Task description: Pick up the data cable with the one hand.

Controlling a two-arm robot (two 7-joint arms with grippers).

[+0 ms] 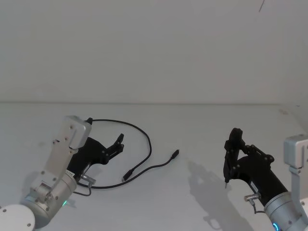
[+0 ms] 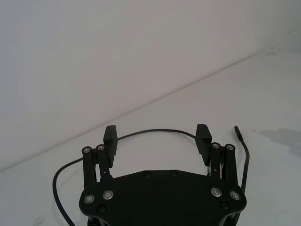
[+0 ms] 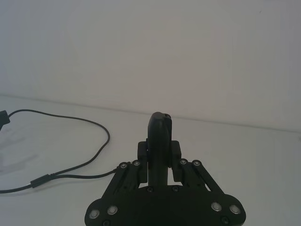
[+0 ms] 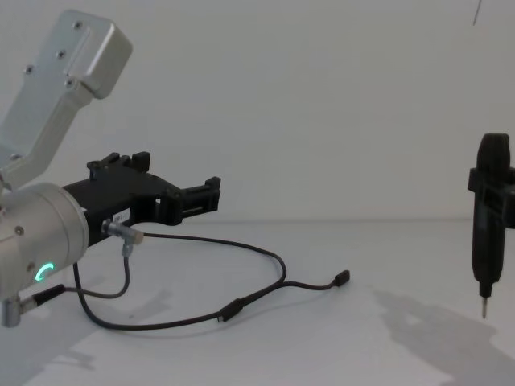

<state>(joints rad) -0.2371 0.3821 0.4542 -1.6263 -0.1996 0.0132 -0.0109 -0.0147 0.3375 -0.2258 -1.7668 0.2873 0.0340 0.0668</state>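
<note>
I have the left gripper [image 1: 118, 142] hovering low over the table [image 1: 202, 120] on the left. Its jaws are spread wide and aimed at the far arc of the data cable [image 1: 148, 144], I judge so that the strand can pass between the pads [image 2: 203, 136] on a descent. The cable lies loose in a loop just right of that gripper, its thicker joint on the near side and one plug trailing right. The right gripper [image 1: 234, 142] is parked well apart on the right, jaws closed on a black screwdriver-like tool. The cable's near run slips behind the left wrist, and its other plug by the wrist housing is hard to make out. I cannot tell how high the pads ride.
</note>
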